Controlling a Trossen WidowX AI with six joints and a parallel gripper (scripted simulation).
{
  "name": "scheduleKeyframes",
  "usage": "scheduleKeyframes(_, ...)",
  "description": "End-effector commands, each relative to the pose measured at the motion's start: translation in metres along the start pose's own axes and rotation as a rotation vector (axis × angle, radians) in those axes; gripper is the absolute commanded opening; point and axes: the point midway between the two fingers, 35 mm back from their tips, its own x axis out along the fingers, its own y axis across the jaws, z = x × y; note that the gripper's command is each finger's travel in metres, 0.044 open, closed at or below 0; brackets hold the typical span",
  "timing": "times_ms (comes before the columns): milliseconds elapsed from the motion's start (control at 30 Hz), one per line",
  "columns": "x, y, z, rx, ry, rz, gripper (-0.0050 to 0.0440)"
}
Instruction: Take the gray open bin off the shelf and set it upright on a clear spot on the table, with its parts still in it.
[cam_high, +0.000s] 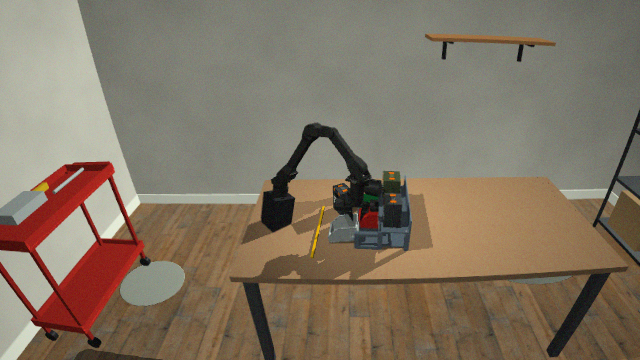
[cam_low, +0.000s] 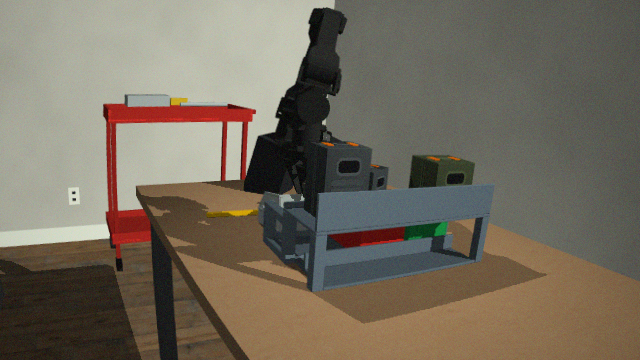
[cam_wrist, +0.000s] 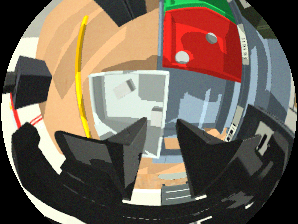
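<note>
The gray open bin (cam_high: 344, 231) sits low at the left end of the blue-gray shelf rack (cam_high: 387, 225) on the table; I cannot tell whether it rests on the rack or on the table top. In the wrist view the gray bin (cam_wrist: 129, 106) lies just ahead of the fingers, with small gray parts inside. My gripper (cam_wrist: 161, 122) hangs above the bin's right wall, its fingers partly apart on either side of the wall and not pressing it. In the exterior view the gray bin (cam_low: 280, 202) shows only partly behind the rack (cam_low: 395, 235).
A dark box (cam_low: 340, 170) and an olive box (cam_low: 441, 171) stand on the rack's top. A yellow stick (cam_high: 317, 231) lies left of the bin. The arm's base (cam_high: 277, 210) stands at the table's left edge.
</note>
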Motion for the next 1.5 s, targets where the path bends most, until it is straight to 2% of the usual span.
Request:
scheduleKeyframes(0,-0.007,-0.005,0.0,-0.001,0.011,-0.026,0.015)
scheduleKeyframes(300,0.002,-0.005,-0.001,-0.001,0.011,-0.026,0.015)
scheduleKeyframes(700,0.002,-0.005,-0.001,-0.001,0.011,-0.026,0.015)
scheduleKeyframes(867,0.01,-0.005,-0.001,-0.001,0.011,-0.026,0.015)
scheduleKeyframes(1467,0.009,-0.005,-0.001,-0.001,0.011,-0.026,0.015)
